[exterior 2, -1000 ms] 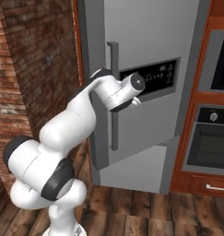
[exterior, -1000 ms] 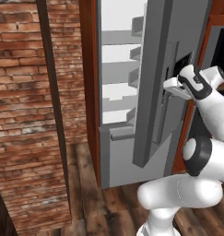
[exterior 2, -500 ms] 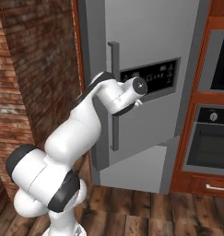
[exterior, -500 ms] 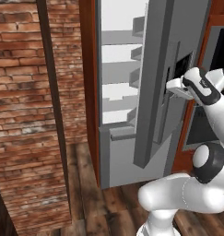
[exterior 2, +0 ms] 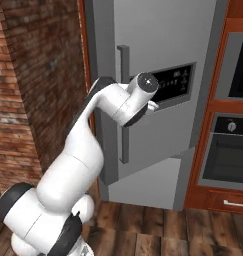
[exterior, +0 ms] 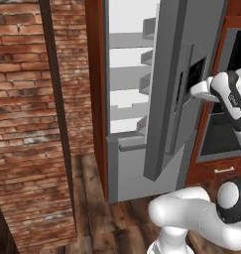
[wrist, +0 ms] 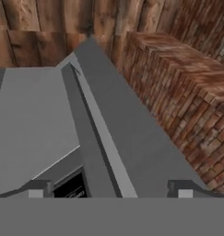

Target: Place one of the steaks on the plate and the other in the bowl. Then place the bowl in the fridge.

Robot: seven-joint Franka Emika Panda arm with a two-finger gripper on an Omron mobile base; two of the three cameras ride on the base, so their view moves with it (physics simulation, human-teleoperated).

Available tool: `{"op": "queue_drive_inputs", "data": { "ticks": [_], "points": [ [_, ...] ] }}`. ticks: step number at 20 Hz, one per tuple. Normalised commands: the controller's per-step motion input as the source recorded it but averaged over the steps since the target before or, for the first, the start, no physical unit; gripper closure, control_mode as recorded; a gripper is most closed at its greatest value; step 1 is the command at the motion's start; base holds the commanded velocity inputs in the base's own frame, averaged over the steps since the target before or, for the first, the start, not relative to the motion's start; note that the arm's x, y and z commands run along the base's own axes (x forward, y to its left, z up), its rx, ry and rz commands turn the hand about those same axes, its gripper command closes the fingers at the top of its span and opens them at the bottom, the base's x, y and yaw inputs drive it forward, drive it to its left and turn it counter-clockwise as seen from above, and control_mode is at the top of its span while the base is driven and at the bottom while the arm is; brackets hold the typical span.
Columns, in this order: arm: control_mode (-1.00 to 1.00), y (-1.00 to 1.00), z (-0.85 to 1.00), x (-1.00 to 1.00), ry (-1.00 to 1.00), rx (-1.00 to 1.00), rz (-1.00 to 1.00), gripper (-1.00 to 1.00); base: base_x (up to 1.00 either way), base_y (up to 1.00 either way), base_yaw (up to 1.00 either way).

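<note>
- Fridge [exterior: 166, 89]: door swung partly open, pale shelves [exterior: 127, 74] exposed; clear gap between door edge and cabinet.
- Door handle [exterior 2: 124, 100]: long vertical bar.
- Claw [wrist: 111, 188]: spread wide, fingertips either side of the handle, holding nothing.
- Brick wall [exterior: 28, 124]: close on the left.
- Built-in oven [exterior 2: 228, 150]: right of the fridge.

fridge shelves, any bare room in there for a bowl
The fridge door stands partly open. The pale shelves between the left wall and the door-side bins look bare at every level seen. It is tight at the door edge, where the open gripper sits by the bar handle.
</note>
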Motion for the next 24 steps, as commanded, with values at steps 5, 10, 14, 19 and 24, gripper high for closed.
{"op": "queue_drive_inputs", "data": {
  "ticks": [5, 10, 14, 19, 24],
  "points": [
    [-1.0, 0.01, 0.0, -1.0, -0.09, -0.26, -0.1, -1.0, 0.0, 0.0, 0.0],
    [-1.0, 0.47, 0.0, -1.0, -0.03, -0.46, -0.08, -1.0, 0.0, 0.0, 0.0],
    [-1.0, 0.99, 0.23, -0.81, 0.03, -0.55, -0.01, -1.0, 0.0, 0.0, 0.0],
    [-1.0, 1.0, 0.1, -0.47, 0.07, -0.53, 0.01, -1.0, 0.0, 0.0, 0.0],
    [-1.0, 0.67, -0.04, -0.1, 0.02, -0.42, 0.1, -1.0, 0.0, 0.0, 0.0]
  ]
}}
